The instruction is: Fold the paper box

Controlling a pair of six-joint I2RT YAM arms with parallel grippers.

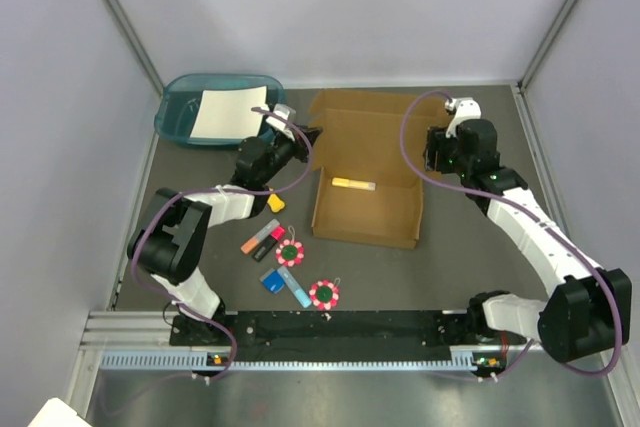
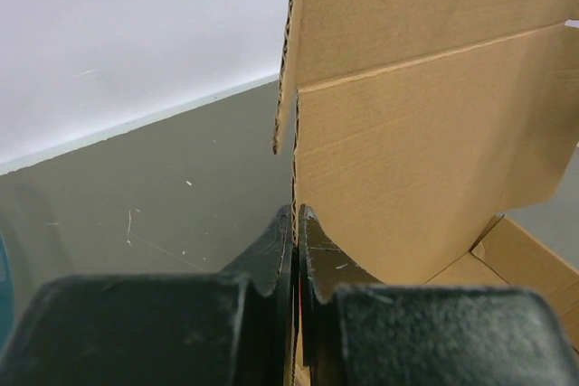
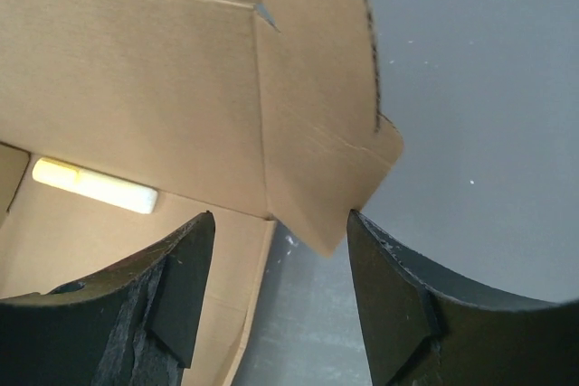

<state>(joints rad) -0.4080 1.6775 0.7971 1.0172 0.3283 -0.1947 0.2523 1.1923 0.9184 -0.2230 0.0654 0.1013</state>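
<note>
Left jaws clamped on paper box (image 1: 366, 215) wall edge; right jaws wide, flap corner between them

Paper box (image 1: 365, 212): plain brown, fine corrugated ridges along cut edges. Marker (image 1: 354, 184) inside it: pale yellow. Tray (image 1: 180, 112): translucent teal. Paper sheet (image 1: 228, 112): white. Table (image 1: 450, 277): dark grey. Round tag (image 1: 290, 251): pink-red rim, green centre; second tag (image 1: 324, 293) alike.

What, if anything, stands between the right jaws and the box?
Nothing visible. The open right jaws straddle a corner flap of the box, with only bare table beyond it.
</note>
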